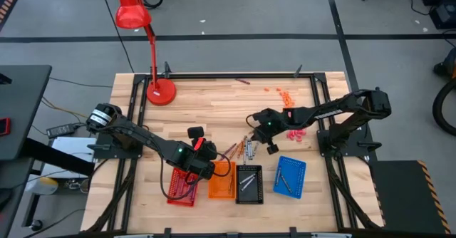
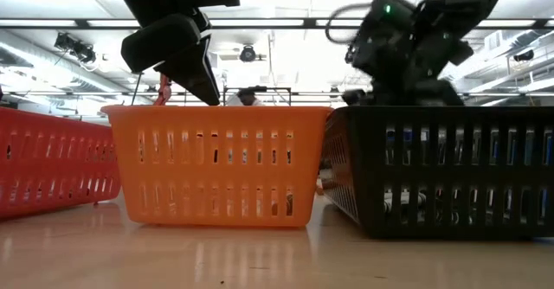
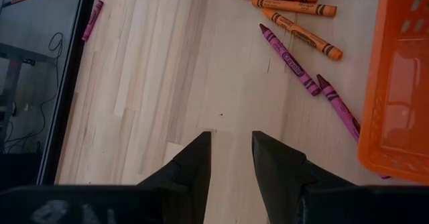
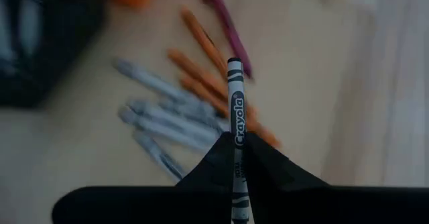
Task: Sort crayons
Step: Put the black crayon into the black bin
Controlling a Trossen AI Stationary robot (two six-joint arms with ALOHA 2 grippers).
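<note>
Clamped on a single grey-white crayon (image 4: 236,117), the right gripper (image 4: 236,143) hangs above the pile of loose crayons (image 1: 241,149) at the centre of the high view, its two dark fingers (image 4: 268,167) pressed together on the stick, which juts forward past the fingertips. Below it, in the right wrist view, grey, orange and maroon crayons lie scattered on the wooden table (image 1: 214,102).

At lower centre-left of the high view, the left gripper (image 1: 201,152) hovers just beyond the upper end of the orange tray (image 1: 221,181), its fingers (image 3: 194,163) apart with nothing between them. Its wrist view shows orange crayons (image 3: 295,9) and two maroon ones (image 3: 289,60) lying on bare wood beside the tray's edge, plus one more maroon stick (image 3: 92,19) far off at the table's rim.

Four mesh trays stand in a row along the lower part of the high view: a red tray (image 1: 179,192), the orange one, a black tray (image 1: 249,184) with pale sticks inside, and a blue tray (image 1: 290,175). A red desk lamp (image 1: 146,45) stands at upper left.
</note>
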